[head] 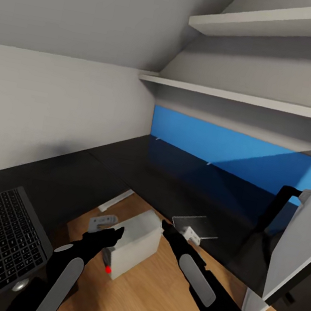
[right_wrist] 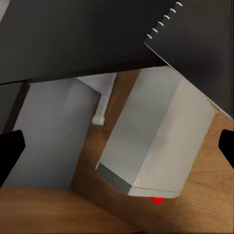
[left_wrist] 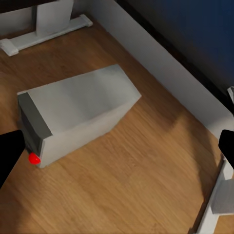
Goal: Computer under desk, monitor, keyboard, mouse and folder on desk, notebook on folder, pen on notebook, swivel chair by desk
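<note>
Head view: the left gripper (head: 117, 232) and right gripper (head: 166, 226) flank the light grey tower computer (head: 133, 243) with the red light — whether either touches it I cannot tell. In both wrist views the black fingertips (left_wrist: 9, 153) stand wide apart, released. The computer stands on the wooden floor (head: 151, 297), out from under the glossy black desk (head: 137, 172); the slim dark-keyed keyboard (head: 8, 237) lies on the desk's left part, the grey-backed monitor (head: 299, 237) right.

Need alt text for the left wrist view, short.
A light grey computer tower with a darker front panel and a small red light stands on a wood floor, seen from above. A white desk foot lies beyond it, and the left tool's dark fingertips frame the picture's edges.
</note>
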Robot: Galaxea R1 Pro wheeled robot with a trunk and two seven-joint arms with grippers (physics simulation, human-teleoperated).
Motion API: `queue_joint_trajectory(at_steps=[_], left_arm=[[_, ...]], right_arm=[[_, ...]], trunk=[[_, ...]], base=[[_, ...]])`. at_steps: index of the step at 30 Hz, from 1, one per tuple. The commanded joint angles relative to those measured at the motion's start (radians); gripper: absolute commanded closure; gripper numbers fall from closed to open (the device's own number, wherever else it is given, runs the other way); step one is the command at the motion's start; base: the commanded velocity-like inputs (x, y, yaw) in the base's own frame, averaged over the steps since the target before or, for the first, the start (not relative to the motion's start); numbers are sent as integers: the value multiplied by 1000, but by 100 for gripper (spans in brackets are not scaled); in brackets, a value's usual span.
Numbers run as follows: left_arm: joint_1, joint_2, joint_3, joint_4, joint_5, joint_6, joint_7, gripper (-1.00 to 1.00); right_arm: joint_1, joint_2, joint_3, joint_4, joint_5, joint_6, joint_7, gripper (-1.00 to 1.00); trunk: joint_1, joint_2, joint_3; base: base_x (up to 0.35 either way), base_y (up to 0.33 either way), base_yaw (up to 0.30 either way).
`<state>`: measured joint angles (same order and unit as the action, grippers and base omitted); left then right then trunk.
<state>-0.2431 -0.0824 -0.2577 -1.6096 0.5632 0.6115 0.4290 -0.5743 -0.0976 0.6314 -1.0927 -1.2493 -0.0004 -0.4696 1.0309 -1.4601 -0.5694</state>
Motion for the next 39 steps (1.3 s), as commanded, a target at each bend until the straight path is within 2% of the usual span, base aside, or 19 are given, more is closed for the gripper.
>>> queue_joint_trajectory(at_steps=[1,3,4,8,9,13,17,24,29,39], left_arm=[[-1,0,0,-1,11,2,10,-100],[-1,0,2,-1,11,2,10,-100],[-1,0,4,-1,11,2,10,-100],[-1,0,4,-1,12,2,9,-100],[-1,0,4,-1,12,2,10,-100],[-1,0,3,-1,12,2,9,-100],[-1,0,3,-1,12,2,8,-100],[-1,0,3,-1,12,1,8,-100],[-1,0,2,-1,12,2,8,-100],[-1,0,2,-1,12,2,8,-100]], right_arm=[[-1,-2,-4,-1,-12,0,-4,-100],[-1,-3,-19,0,-25,0,-1,-100],[-1,-2,-45,4,-41,0,1,-100],[-1,-2,-57,11,-53,0,2,-100],[-1,-3,-62,14,-77,1,3,-100],[-1,-6,-67,20,-129,2,3,-100],[-1,-7,-68,39,-151,1,5,-100],[-1,-8,-71,56,-155,-1,6,-100],[-1,-7,-136,98,-156,-2,7,-100],[-1,-7,-158,105,-154,-3,10,-100]], trunk=[[4,-8,-4],[12,-22,-11],[15,-29,-14],[31,-57,-26],[35,-64,-29],[50,-92,-42],[65,-120,-54],[92,-169,-76],[111,-204,-92],[150,-274,-123]], base=[[0,0,0],[0,0,0],[0,0,0],[0,0,0],[0,0,0],[0,0,0],[0,0,0],[0,0,0],[0,0,0],[0,0,0]])
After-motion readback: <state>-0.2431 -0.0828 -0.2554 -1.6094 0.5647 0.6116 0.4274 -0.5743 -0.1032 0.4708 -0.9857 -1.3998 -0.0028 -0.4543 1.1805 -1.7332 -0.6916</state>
